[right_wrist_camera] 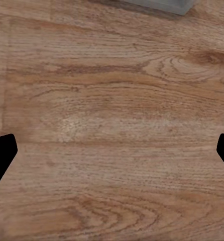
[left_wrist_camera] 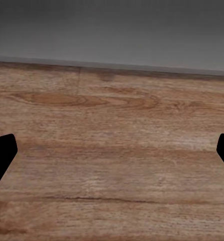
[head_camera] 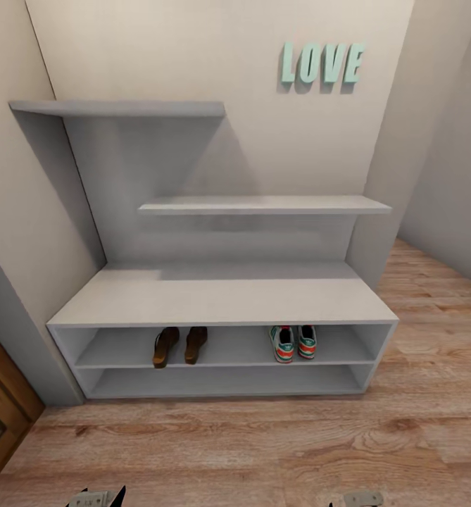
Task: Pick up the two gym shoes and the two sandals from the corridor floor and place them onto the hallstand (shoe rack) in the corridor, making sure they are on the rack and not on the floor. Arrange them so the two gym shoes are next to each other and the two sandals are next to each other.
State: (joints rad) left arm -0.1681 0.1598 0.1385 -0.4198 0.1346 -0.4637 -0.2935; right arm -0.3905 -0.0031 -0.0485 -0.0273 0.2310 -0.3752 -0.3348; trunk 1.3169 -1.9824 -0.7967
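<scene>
1. Head view: the hallstand (head_camera: 221, 299) keeps both pairs on its upper open shelf. The two sandals (head_camera: 179, 345) lie side by side toward its left end, the two gym shoes (head_camera: 293, 342) side by side toward its right end. Teal letters "LOVE" (head_camera: 322, 63) hang on the wall above it.
2. Left wrist view: the left gripper (left_wrist_camera: 112, 155) hangs over the corridor floor (left_wrist_camera: 112, 165), jaws wide and empty.
3. Right wrist view: the right gripper (right_wrist_camera: 112, 155) hangs likewise, spread wide, holding nothing.

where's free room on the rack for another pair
Bench top, both wall shelves and the lower level look bare. On the upper level there are gaps left of the sandals, and between them and the sneakers.
</scene>
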